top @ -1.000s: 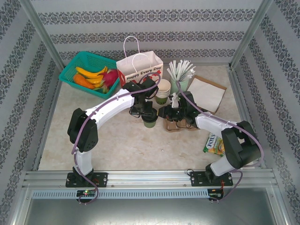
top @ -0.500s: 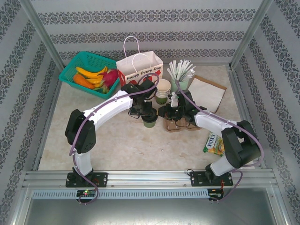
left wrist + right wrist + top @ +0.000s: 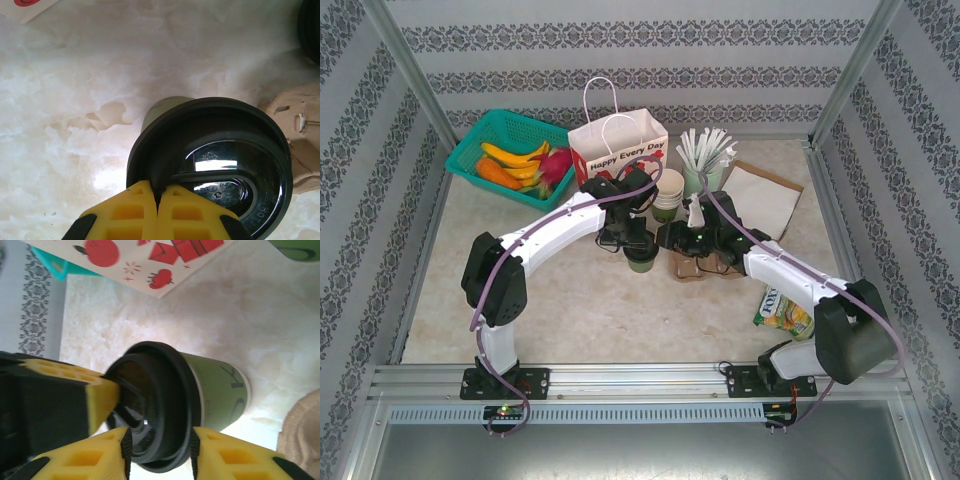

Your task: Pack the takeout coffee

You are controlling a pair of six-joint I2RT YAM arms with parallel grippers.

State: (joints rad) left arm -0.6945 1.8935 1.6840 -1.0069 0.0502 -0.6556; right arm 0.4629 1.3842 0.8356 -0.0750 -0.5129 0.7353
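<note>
Left claw (image 3: 157, 194): cup (image 3: 210, 132) upright (lid up)

The dark green paper cup (image 3: 640, 262) (black plastic lid pressed on, dark lettering down its side) stands upright near the middle of the pale marbled tabletop (image 3: 570, 300), with the brown moulded-pulp carrier tray (image 3: 704, 266) lying flat just beside it at its 3 o'clock.

Teal fruit basket (image 3: 515, 125), white gift bag (image 3: 620, 140)
</note>
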